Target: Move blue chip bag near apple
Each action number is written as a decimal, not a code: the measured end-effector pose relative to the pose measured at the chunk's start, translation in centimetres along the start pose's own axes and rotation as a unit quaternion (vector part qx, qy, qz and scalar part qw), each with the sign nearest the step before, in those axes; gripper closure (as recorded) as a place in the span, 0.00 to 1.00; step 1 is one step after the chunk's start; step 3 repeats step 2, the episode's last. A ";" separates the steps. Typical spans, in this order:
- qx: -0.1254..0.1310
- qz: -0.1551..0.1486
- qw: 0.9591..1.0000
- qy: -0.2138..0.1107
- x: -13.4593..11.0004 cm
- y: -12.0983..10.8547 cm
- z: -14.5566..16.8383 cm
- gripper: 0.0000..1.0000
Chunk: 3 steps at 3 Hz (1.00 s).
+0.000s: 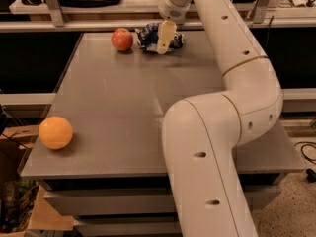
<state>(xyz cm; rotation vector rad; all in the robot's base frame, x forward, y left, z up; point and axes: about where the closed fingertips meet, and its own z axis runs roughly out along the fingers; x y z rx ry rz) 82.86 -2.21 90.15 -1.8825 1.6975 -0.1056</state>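
Note:
The blue chip bag [146,35] lies at the far edge of the grey table [123,107], dark navy with white ends. It sits just right of the red apple [122,38], with a small gap between them. My gripper [165,36] reaches down from the white arm [232,58] onto the middle of the bag and hides its centre. I cannot tell whether the gripper holds the bag or only hangs at it.
An orange fruit [55,132] sits near the table's front left corner. A shelf rail [89,26] runs just behind the table's far edge. My arm's large lower link [207,172] covers the table's front right part.

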 end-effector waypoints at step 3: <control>-0.012 -0.015 0.999 -0.033 -0.2 0.9 -1.6 0.00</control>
